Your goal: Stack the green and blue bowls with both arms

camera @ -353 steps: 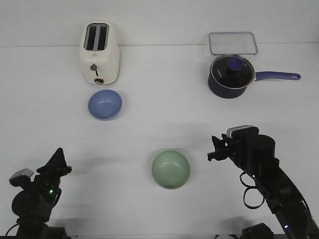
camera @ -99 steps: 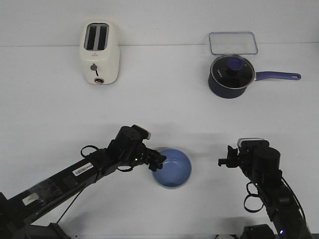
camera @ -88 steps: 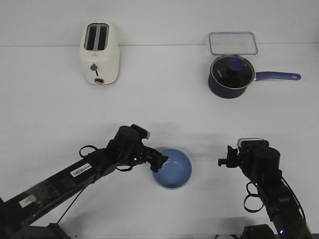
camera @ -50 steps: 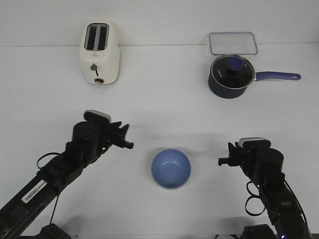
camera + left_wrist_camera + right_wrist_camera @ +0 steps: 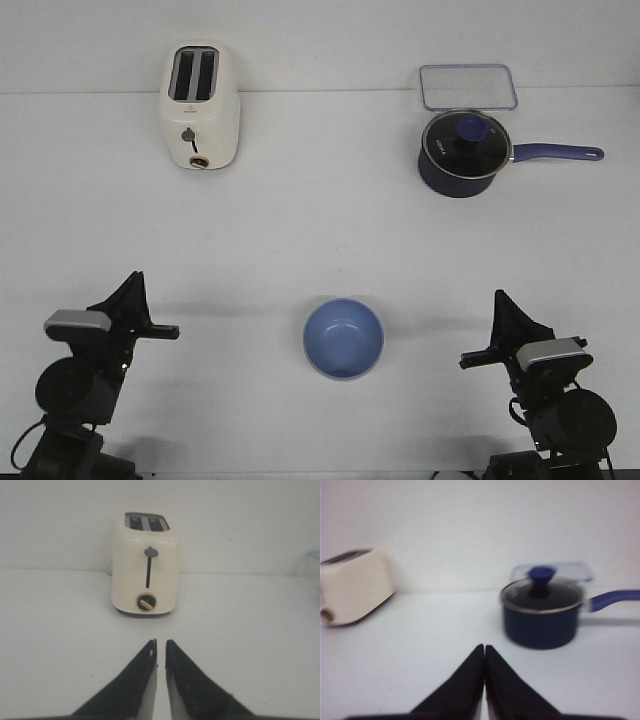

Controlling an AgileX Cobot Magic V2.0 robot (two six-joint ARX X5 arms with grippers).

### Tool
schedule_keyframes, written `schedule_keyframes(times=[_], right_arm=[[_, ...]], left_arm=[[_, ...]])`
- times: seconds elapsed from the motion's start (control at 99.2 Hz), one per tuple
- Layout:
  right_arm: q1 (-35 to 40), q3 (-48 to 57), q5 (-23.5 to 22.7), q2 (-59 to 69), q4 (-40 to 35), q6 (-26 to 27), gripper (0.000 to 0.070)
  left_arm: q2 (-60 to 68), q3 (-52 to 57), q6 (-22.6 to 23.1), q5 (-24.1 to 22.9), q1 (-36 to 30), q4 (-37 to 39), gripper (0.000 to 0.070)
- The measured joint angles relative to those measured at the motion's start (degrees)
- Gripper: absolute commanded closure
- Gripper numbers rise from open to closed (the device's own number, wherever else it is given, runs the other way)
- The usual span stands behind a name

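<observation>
The periwinkle blue bowl sits upright at the front middle of the table, between the two arms. The pale sage green bowl does not show in any view. My left gripper is drawn back at the front left, well clear of the bowl, and is empty. In the left wrist view its fingers stand almost together with a thin slit between them. My right gripper is drawn back at the front right. In the right wrist view its fingers touch and hold nothing.
A cream toaster stands at the back left; it also shows in the left wrist view. A dark navy saucepan with a glass lid stands at the back right, with a clear flat container behind it.
The left arm brought the blue bowl onto the spot where the green bowl stood, let go, and pulled back to the front left. The right arm also drew back.
</observation>
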Motion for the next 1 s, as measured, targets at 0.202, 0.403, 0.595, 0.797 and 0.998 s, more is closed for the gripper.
schedule_keyframes(times=[0.202,0.403,0.595,0.797,0.998], right_arm=[[0.0,-0.1,1.4,-0.2,0.5,-0.1,0.07],[0.0,-0.1,1.5,-0.2,0.5,-0.1,0.07],[0.0,-0.1,1.5,-0.2,0.5,-0.1,0.07],[0.0,-0.1,1.5,-0.2,0.5,-0.1,0.07],[0.0,-0.1,1.5,-0.2,0.5,-0.1,0.07]], left_arm=[[-5.6,-0.5,-0.5,0.0,1.6,1.3,0.0685],[-7.5,-0.5,-0.5,0.0,1.6,1.2,0.0685],[-7.8,-0.5,-0.5,0.0,1.6,1.2,0.0685],[-7.8,-0.5,-0.5,0.0,1.6,1.2,0.0685],[-8.2,-0.5,0.9,0.0,1.6,-1.1,0.0685]])
